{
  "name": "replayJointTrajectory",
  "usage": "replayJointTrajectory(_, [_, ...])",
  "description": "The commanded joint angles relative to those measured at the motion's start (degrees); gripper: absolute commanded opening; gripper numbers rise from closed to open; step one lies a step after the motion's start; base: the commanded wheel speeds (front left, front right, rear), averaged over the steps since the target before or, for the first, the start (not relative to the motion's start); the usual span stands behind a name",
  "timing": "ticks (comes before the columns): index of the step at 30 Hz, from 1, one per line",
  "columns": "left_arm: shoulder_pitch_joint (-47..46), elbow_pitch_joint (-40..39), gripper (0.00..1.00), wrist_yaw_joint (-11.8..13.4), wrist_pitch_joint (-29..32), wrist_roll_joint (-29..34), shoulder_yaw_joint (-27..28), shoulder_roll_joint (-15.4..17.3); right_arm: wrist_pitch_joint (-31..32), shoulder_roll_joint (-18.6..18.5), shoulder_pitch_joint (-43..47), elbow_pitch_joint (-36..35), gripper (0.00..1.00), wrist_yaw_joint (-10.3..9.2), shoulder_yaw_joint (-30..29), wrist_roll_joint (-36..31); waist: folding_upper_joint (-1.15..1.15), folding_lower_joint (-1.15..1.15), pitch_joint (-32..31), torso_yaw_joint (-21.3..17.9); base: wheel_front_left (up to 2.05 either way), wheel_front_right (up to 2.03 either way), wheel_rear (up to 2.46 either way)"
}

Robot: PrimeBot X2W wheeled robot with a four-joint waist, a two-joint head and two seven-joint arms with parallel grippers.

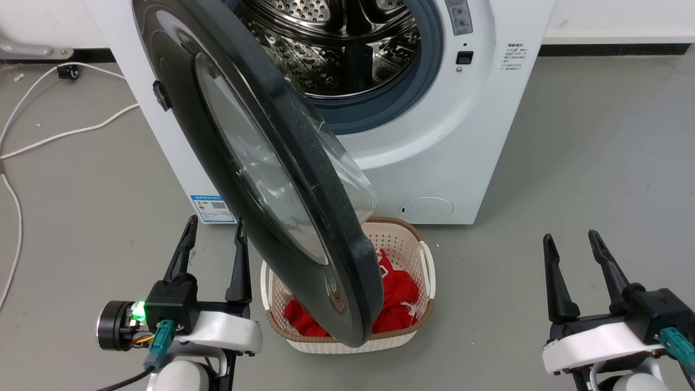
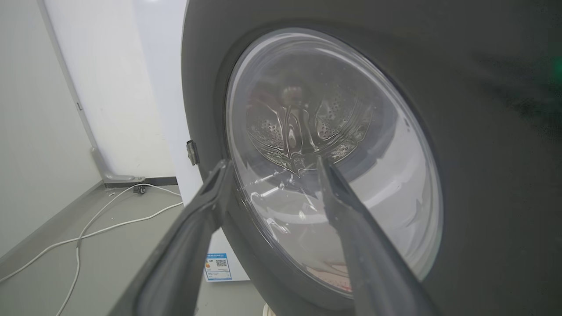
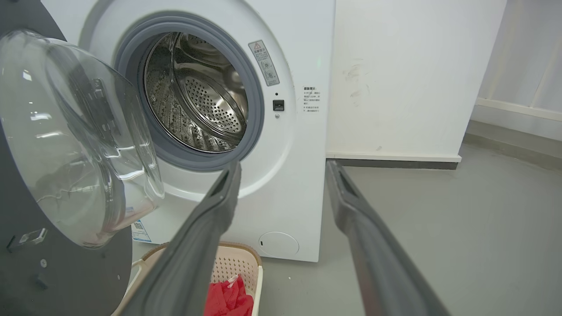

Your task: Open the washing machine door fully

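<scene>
Left gripper, its 2 jaws apart and empty, hovers just beside the outer face of the washing machine door, which stands half open above the basket; swinging it fully left probably needs an inner-side push. Right gripper rests spread, well apart.

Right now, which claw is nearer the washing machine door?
Left. The left claw sits open just beside the washing machine door, on its outer face, fingers pointing at its window. The right claw is open, well apart on the door's inner side.
</scene>
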Motion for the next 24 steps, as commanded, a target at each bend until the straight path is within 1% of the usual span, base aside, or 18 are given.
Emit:
replayJointTrajectory(1, [0.0,0.3,1.00,-0.1,-0.1,0.3,0.1,0.0,-0.5,0.2,-0.6,0.4,1.00,-0.06,0.1,1.2,0.00,0.00,0.0,0.0,0.00,0.00,0.00])
replayJointTrajectory(11, [-0.1,0.9,1.00,-0.3,-0.1,0.0,0.0,-0.1,-0.6,0.2,-1.3,1.4,1.00,-0.06,0.1,1.7,0.00,0.00,0.1,0.2,0.00,0.00,0.00])
replayJointTrajectory(12, [-0.1,1.0,0.19,-0.4,-0.1,-0.1,0.0,-0.1,-0.7,0.2,-1.3,1.4,1.00,-0.06,0.2,1.8,0.00,0.00,0.1,0.3,0.00,0.00,0.00])
replayJointTrajectory(13, [0.0,1.2,0.00,-0.6,-0.1,-0.3,-0.1,-0.1,-0.7,0.2,-1.4,1.4,1.00,-0.06,0.1,1.8,0.00,0.00,0.0,0.3,0.00,0.00,0.00])
replayJointTrajectory(20, [0.2,0.9,0.00,-0.9,-0.1,-0.4,-0.2,-0.1,-0.8,0.2,-1.3,1.1,1.00,-0.06,0.2,1.5,0.00,0.00,-0.1,0.2,0.00,0.00,0.00])
replayJointTrajectory(24, [-0.8,-1.6,0.00,-0.7,-0.1,-0.7,-0.1,-0.1,-0.5,0.2,-1.4,1.0,1.00,-0.06,-0.1,0.9,0.00,0.00,0.0,0.2,0.00,0.00,0.00])
